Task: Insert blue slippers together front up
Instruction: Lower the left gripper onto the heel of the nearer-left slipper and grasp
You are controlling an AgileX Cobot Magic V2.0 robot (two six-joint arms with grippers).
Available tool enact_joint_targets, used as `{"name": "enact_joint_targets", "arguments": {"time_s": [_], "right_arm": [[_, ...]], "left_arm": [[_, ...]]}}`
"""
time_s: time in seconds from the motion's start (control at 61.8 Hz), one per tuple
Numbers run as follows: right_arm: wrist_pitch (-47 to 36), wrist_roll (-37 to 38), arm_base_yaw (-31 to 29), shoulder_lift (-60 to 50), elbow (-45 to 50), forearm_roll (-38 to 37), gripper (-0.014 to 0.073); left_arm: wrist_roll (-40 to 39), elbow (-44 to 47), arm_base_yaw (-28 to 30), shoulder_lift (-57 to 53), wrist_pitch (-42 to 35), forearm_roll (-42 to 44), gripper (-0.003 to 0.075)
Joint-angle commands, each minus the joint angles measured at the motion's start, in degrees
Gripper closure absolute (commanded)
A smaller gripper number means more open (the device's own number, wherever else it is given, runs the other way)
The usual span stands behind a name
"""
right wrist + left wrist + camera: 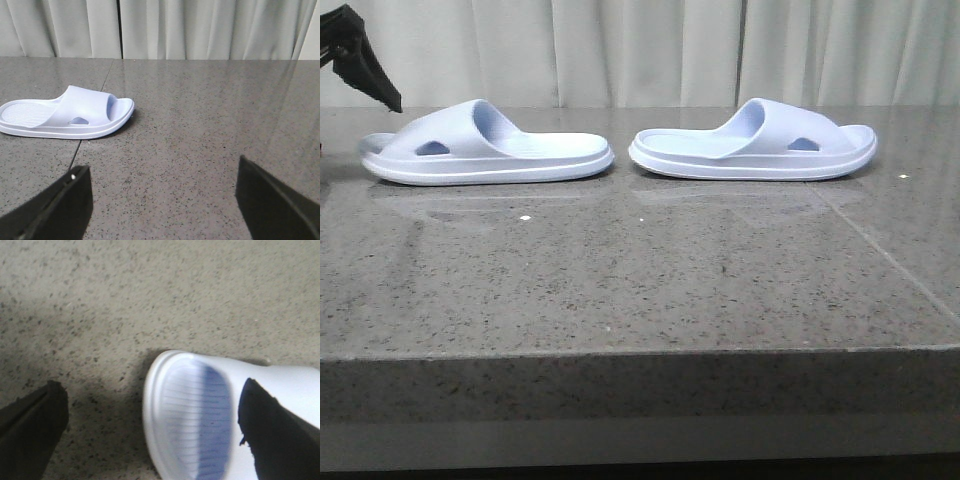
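Note:
Two pale blue slippers lie flat on the table, heel to heel. The left slipper (485, 148) has its toe end toward the left edge; the right slipper (755, 148) points right. My left gripper (155, 432) is open and hangs over the left slipper's toe end (192, 415), whose ribbed footbed lies between the fingers, close to one finger (275, 437). In the front view only a black part of this gripper (365, 65) shows, at the top left. My right gripper (165, 205) is open over bare table, with the right slipper (67, 117) well ahead of it.
The table is speckled grey stone (640, 270), with its front edge (640, 350) near me. Pale curtains (650, 50) hang behind it. A seam line (880, 250) crosses the table top on the right.

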Motion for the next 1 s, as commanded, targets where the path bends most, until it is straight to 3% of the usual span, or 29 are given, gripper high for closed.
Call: {"name": "enact_joint_targets", "arguments": {"time_s": [0.0,0.308,0.647,0.987], "right_arm": [[-4.82,-0.37,-0.29,1.21,-2.22,-0.86,-0.0011],[-4.86,-0.37,-0.29,1.21,-2.22,-0.86,-0.0011],[-4.88,-0.37,-0.29,1.21,-2.22,-0.86,-0.0011],[-4.95,-0.37,-0.29,1.21,-2.22,-0.86,-0.0011]], "left_arm": [[0.08,-1.76,0.12,-1.39,0.58,-2.26,0.0048],[0.58,-1.76,0.12,0.61,1.87,-2.26,0.0055],[0.58,-1.76,0.12,0.97,1.61,-2.26,0.0319],[1.13,-1.66,0.12,1.22,3.47,-3.8,0.0331]]}}
